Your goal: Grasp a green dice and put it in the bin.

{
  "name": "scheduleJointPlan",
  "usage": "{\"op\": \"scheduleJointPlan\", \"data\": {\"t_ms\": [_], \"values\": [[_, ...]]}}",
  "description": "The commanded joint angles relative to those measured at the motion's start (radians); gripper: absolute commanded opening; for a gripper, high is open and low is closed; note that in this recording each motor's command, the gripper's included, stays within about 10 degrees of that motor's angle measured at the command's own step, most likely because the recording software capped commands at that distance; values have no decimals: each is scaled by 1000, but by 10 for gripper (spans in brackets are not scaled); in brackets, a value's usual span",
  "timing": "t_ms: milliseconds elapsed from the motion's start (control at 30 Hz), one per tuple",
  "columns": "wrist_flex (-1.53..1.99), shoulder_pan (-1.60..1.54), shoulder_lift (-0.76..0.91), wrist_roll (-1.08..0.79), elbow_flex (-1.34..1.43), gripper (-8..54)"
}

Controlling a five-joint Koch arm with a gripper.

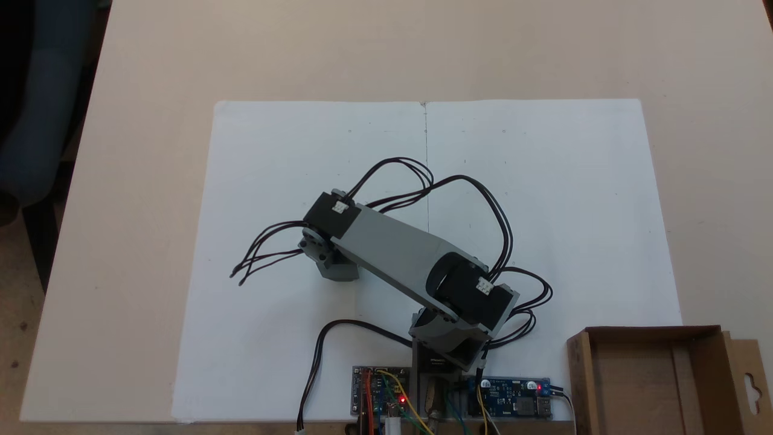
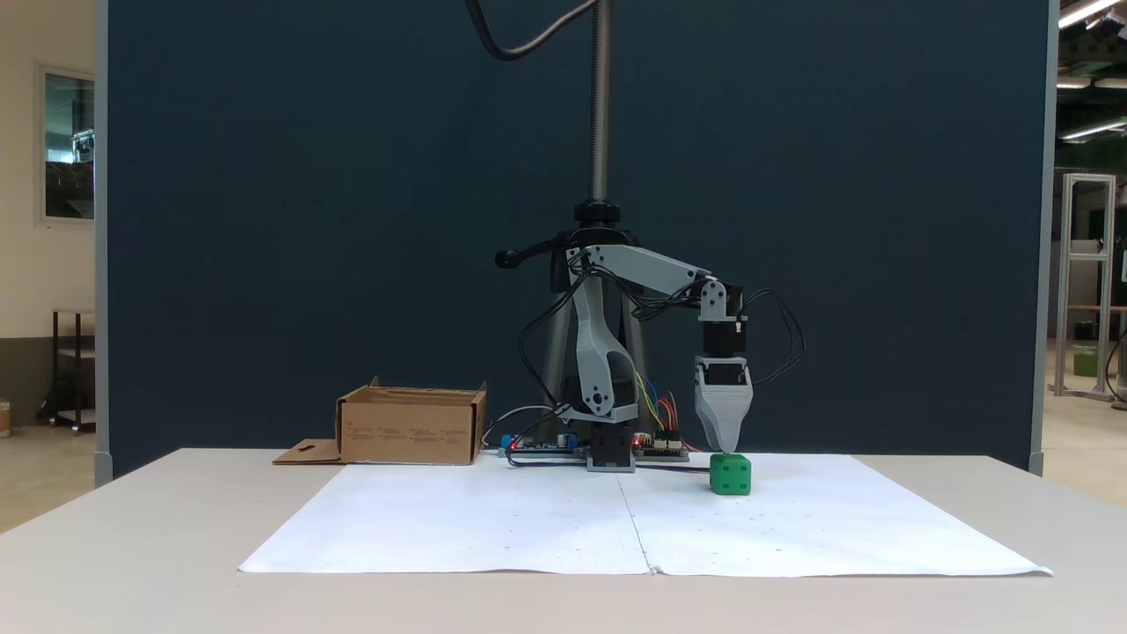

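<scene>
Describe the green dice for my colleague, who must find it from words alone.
Start at the white paper sheet on the table. The dice sits on it directly under the gripper, which points down. It is the one bright green cube, far smaller than the cardboard box.

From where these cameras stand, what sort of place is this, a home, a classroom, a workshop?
Probably a lab or workshop, not a home. A small robot arm stands on a plain table beside bare circuit boards, a dark partition screens it, and metal frames stand under strip lights behind.
</scene>
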Motion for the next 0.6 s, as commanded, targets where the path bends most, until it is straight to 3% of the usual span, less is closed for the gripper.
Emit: {"op": "scheduleJointPlan", "data": {"t_ms": [0, 567], "values": [[-49, -8, 11, 78, -5, 446], [-179, -28, 8, 78, 87, 439]]}}
